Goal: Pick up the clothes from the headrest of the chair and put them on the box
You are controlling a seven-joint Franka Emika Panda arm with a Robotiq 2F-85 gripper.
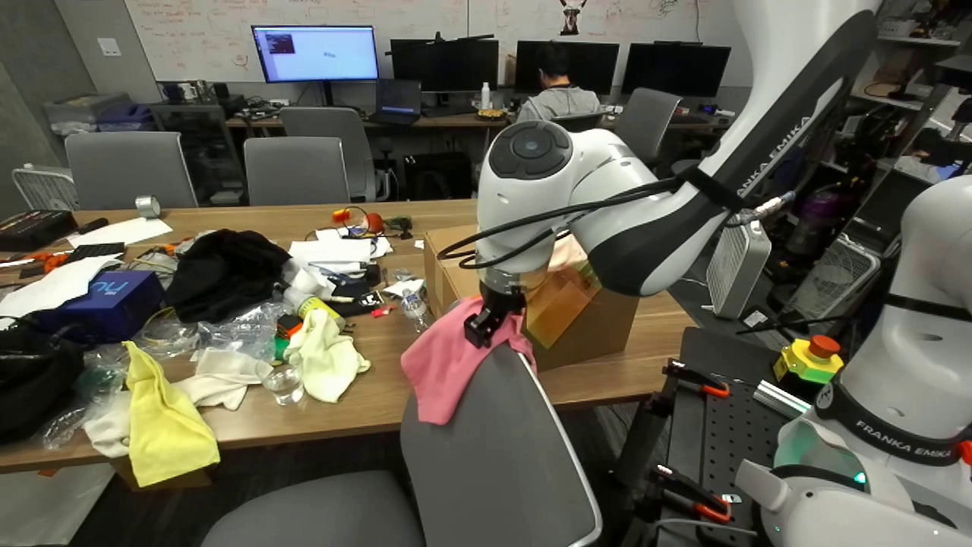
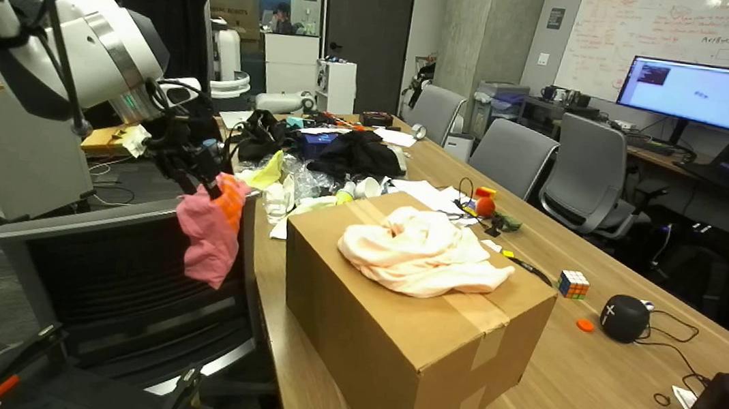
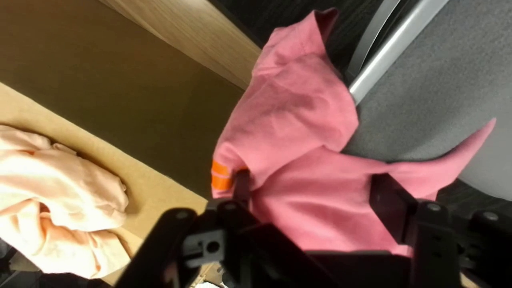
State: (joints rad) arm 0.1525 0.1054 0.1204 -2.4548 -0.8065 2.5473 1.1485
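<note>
Your arm (image 1: 607, 171) reaches over the one near gray chair (image 1: 493, 456), bent so its end angles down. Your claw (image 3: 314, 187) is spread, one pink cloth (image 3: 296, 104) showing between its fingers (image 3: 389, 204); this cloth drapes over the chair's top edge. Near it, one cardboard box (image 2: 350, 333) stands on the counter (image 2: 590, 395), bearing one peach cloth (image 2: 417, 255).
</note>
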